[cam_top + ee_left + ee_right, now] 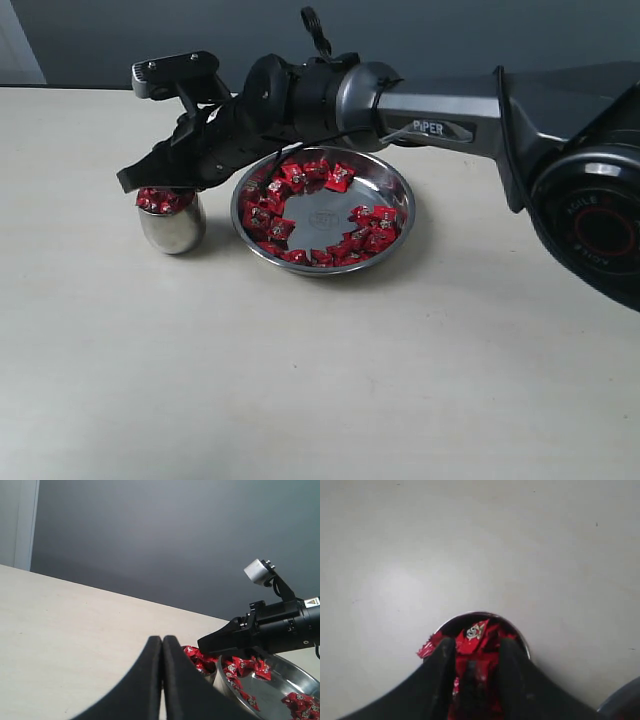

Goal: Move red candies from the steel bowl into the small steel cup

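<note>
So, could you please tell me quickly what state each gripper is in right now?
Left gripper: shut, holding nothing.
Right gripper: open, above the small rounded shiny steel cup, which is full of square red foil-wrapped candies.

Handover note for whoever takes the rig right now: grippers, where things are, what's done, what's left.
Right gripper: jaws apart, directly above the small steel cup, arm reaching across the steel bowl. Nothing clearly pinched.
Left gripper: shut, empty, held high above the table.
Cup: upright on the table, left of the bowl in the exterior view, heaped to the brim with red candies.
Done: cup loaded.
Left: many candies ring the bowl; the cup seems to have little room, so check whether more will fit.
</note>
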{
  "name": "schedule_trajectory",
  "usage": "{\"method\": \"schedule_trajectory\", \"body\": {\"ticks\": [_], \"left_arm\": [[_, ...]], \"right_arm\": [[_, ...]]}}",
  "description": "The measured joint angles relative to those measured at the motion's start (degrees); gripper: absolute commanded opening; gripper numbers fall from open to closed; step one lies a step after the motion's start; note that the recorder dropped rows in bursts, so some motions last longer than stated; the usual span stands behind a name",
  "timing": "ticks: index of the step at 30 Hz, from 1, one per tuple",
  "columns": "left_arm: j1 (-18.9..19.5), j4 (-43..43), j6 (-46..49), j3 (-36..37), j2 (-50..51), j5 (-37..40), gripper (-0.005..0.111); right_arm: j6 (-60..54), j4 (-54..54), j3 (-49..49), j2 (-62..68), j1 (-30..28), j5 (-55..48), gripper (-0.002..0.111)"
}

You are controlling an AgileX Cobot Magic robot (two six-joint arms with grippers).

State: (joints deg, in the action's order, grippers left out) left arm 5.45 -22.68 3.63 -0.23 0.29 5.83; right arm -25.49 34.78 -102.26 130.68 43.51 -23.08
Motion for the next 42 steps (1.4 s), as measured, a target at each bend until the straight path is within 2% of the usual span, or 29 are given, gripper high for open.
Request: {"method": "schedule_trajectory", "body": {"ticks": [16, 22, 27, 32, 37, 42], "left_arm": [[0.00, 0.00, 0.00, 0.00, 0.00, 0.00, 0.000], [0.00, 0.00, 0.00, 0.00, 0.00, 0.00, 0.000], [0.00, 0.00, 0.00, 0.00, 0.00, 0.00, 0.000], [0.00, 0.00, 0.00, 0.00, 0.00, 0.00, 0.000], [0.00, 0.00, 0.00, 0.00, 0.00, 0.00, 0.000], [0.00, 0.00, 0.00, 0.00, 0.00, 0.00, 0.000]], "right_arm": [[0.00, -0.02, 0.00, 0.00, 0.07, 2.19, 0.030], [-0.10, -0.80, 0.00, -1.86, -2.72, 2.36, 0.030], [0.54, -3.15, 0.00, -3.25, -6.98, -3.93, 0.030], [5.91, -12.16, 0.00, -3.00, -10.91, -14.46, 0.030], [9.84, -19.98, 0.00, -1.66, -12.11, -21.02, 0.030], [10.20, -18.61, 0.00, 0.01, -11.99, -22.90, 0.030]]}}
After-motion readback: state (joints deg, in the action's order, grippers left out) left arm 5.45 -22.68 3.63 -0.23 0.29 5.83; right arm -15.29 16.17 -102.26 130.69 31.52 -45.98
